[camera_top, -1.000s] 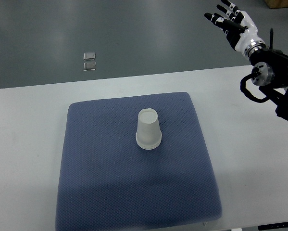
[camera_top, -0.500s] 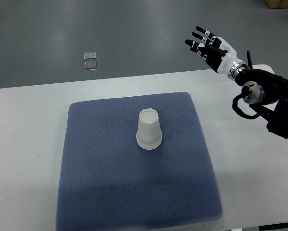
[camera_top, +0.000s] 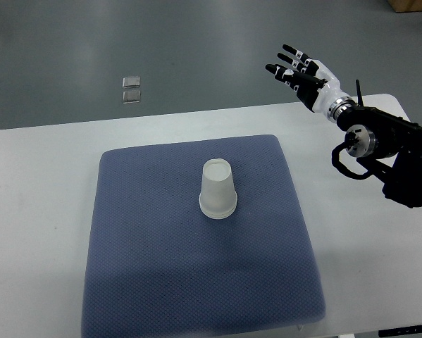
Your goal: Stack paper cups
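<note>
A white paper cup [camera_top: 218, 188] stands upside down near the middle of the blue mat [camera_top: 147, 267]; whether it is one cup or a stack I cannot tell. My right hand [camera_top: 296, 70] is raised beyond the table's far edge, up and to the right of the cup and well apart from it. Its fingers are spread and hold nothing. The left arm is out of view.
The mat lies on a white table [camera_top: 41, 183]. Beyond the far edge is grey floor with two small square plates [camera_top: 132, 89]. The black right forearm [camera_top: 394, 151] reaches over the table's right side.
My right hand has moved left and slightly down, from the top right corner toward the table's far edge. The cup has not moved.
</note>
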